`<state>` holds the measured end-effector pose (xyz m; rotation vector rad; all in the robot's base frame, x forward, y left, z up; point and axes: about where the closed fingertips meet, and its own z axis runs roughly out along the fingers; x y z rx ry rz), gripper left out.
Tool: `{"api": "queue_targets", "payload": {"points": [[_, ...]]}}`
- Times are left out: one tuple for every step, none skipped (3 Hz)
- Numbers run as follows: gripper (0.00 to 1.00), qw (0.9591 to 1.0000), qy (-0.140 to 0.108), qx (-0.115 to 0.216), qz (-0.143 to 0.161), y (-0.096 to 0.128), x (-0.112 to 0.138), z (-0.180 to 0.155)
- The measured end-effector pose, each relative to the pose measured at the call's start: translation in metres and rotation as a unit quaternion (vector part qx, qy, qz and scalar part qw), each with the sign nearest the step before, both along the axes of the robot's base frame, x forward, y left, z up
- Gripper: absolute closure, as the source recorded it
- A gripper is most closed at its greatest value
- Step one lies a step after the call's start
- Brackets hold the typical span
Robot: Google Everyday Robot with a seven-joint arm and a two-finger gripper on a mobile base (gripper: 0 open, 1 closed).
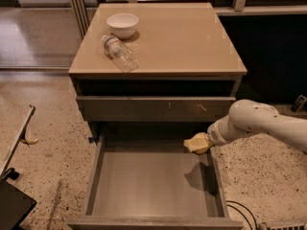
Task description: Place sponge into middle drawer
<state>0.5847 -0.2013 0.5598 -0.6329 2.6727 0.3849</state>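
One gripper (205, 142), reaching in from the right, has its fingers clamped on the sponge (195, 144), which hangs over the far right corner of the open middle drawer (144, 181). Its floor lies directly below and leftward, so release should need little travel.

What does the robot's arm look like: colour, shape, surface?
The arm is a smooth white shell, thick and rounded, with a grey band at the wrist. No cables show on it, but small dark dots do. The end effector, over the right edge of the open drawer, is mostly hidden by the sponge.
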Motion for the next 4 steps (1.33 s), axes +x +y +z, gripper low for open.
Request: {"api": "queue_targets", "payload": {"points": [[1.00,1.0000,0.000,0.000,0.000,0.000,0.000,0.000],[1.00,0.9992,0.003,0.021,0.034,0.023,-0.002,-0.005],[1.00,0.9918,0.023,0.067,0.106,0.080,-0.027,-0.033],[1.00,0.9756,0.038,0.101,0.191,0.150,-0.059,-0.063]]}}
